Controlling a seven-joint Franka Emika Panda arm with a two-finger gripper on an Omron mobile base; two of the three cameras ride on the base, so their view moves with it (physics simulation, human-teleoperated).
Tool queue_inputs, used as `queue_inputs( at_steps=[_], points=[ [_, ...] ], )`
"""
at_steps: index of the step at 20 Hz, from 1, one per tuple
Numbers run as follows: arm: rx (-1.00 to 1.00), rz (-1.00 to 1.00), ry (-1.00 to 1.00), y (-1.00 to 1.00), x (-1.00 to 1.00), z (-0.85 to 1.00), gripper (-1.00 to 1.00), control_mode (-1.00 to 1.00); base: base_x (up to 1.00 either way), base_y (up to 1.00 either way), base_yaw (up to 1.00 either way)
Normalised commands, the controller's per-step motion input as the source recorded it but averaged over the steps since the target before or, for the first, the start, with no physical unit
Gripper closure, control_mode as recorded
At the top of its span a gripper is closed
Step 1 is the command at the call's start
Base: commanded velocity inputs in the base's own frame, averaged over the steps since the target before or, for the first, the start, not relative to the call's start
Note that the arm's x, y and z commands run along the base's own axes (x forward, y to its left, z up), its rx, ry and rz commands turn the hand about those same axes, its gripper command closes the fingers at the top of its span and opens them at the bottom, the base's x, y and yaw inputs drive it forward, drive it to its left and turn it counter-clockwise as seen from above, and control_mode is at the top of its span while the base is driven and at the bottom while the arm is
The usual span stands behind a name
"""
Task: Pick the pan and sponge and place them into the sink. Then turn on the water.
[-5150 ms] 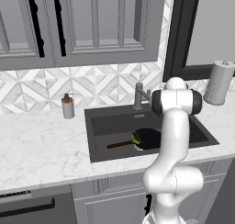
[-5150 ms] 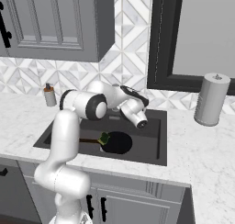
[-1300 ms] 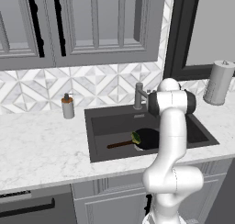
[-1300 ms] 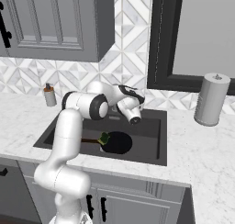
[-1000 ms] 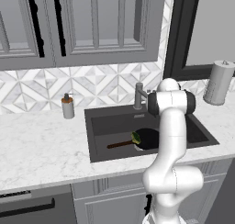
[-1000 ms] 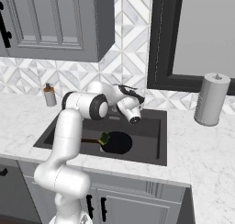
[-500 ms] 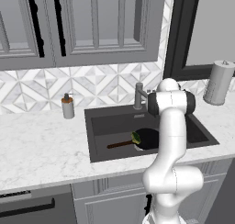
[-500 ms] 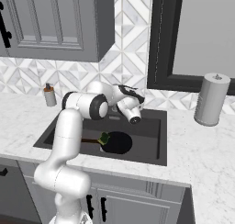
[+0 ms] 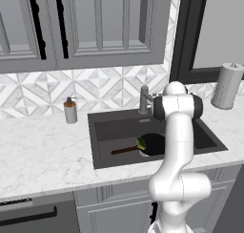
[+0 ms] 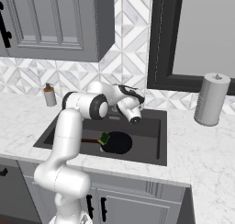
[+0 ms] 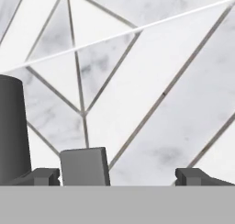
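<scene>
Hand view: gripper [image 11: 121, 175] jaws stand wide apart, holding nothing, facing the marble-patterned tile backsplash [image 11: 151, 81], with the grey faucet [image 11: 85, 167] between the fingertips. Compared with the picture half a second earlier, arm and objects are unchanged. In the dark sink [image 9: 109, 132], set in a white marble counter [image 9: 43, 151], lies the pan [image 9: 153, 143]; its handle's long axis points left. The sponge [image 9: 141, 142] rests on its left rim.
</scene>
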Motion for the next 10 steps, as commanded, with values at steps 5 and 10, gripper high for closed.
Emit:
queue_inputs(
  at_steps=[5, 10],
  points=[
    [0.00, 0.00, 0.00, -0.05, 0.00, 0.00, -1.00, -1.00, 0.00, 0.00, 0.00],
    [0.00, 0.00, 0.00, 0.00, 0.00, 0.00, -1.00, -1.00, 0.00, 0.00, 0.00]
  ],
)
